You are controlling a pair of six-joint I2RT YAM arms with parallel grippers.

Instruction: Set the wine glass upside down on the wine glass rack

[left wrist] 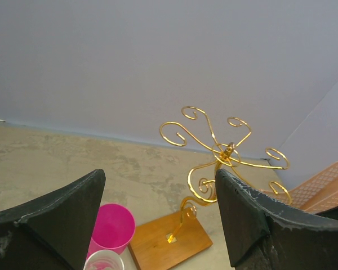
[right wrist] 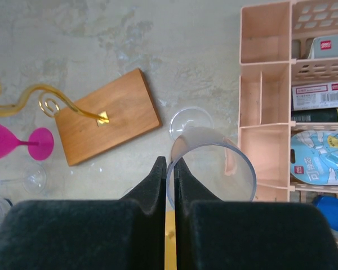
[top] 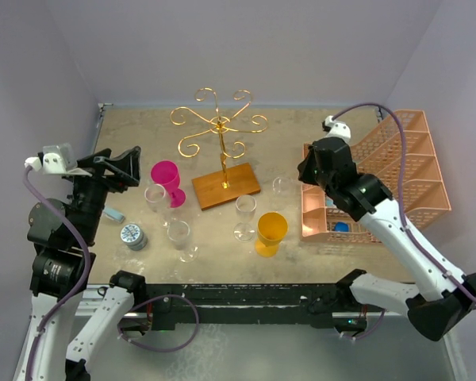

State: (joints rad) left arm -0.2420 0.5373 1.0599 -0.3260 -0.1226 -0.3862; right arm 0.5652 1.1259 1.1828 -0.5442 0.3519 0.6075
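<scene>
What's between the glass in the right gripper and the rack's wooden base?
Only bare table between glass and wooden base, per the right wrist view.

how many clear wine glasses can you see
4. One clear glass beside the pink glass, one nearer the front edge, one by the yellow glass, and the held glass, rim pinched by the right end effector. The right arm may hide others.

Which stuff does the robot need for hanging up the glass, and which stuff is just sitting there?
For the job:
- clear wine glass, pinched at its rim by the right claw
- gold wine glass rack

Just lying about:
- pink glass
- yellow glass
- other clear glasses
- round tin
- pink tray organizer
</scene>
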